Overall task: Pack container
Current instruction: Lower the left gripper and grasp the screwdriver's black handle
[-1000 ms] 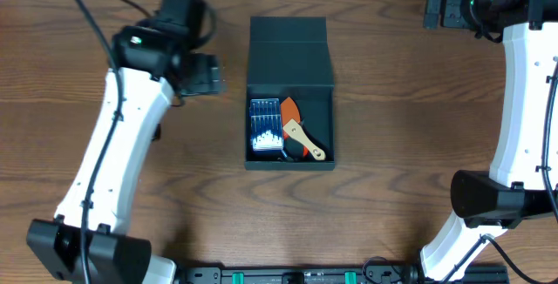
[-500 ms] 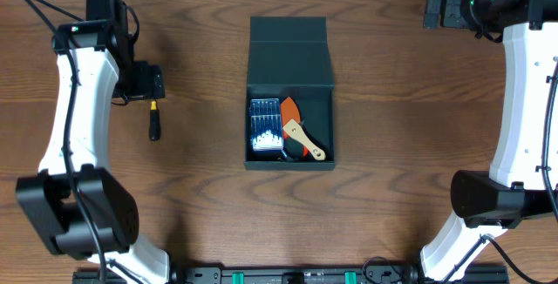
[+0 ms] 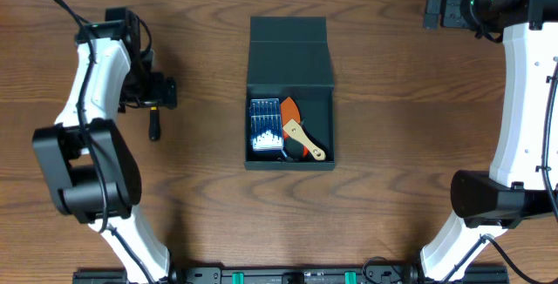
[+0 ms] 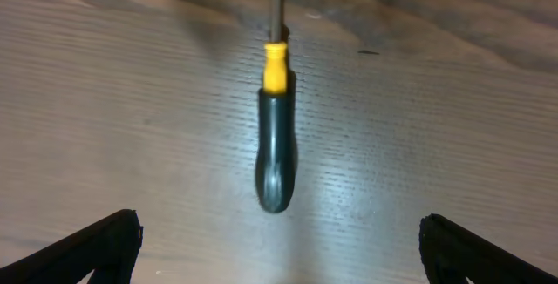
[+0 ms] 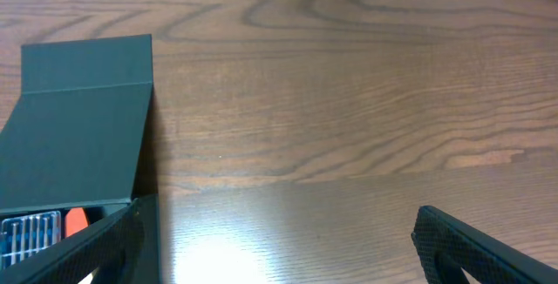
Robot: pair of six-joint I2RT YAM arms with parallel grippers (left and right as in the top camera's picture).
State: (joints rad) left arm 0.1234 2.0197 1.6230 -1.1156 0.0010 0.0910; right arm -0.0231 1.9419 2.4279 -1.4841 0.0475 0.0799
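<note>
Nearest us, the open compartment of the dark teal-green square rigid container (image 3: 290,53) faces up at the middle of the brown wood-grain surface (image 3: 392,127). Inside it we see a small blue case of bits (image 3: 265,127) against the container's left wall. To the right of the case, a pale wooden-handled tool (image 3: 307,143) lies across an orange piece (image 3: 290,110). The container's hinged flap lid is open on the far side of the compartment. Well to the left of the container, a black-handled screwdriver with a yellow collar (image 4: 275,149) lies flat on the surface. The left gripper (image 4: 279,253) hovers over it, fingers released and wide, the handle between them untouched. Beyond the container's far right corner, well apart from it, the right gripper (image 5: 283,249) hangs with fingers released, grasping nothing.
</note>
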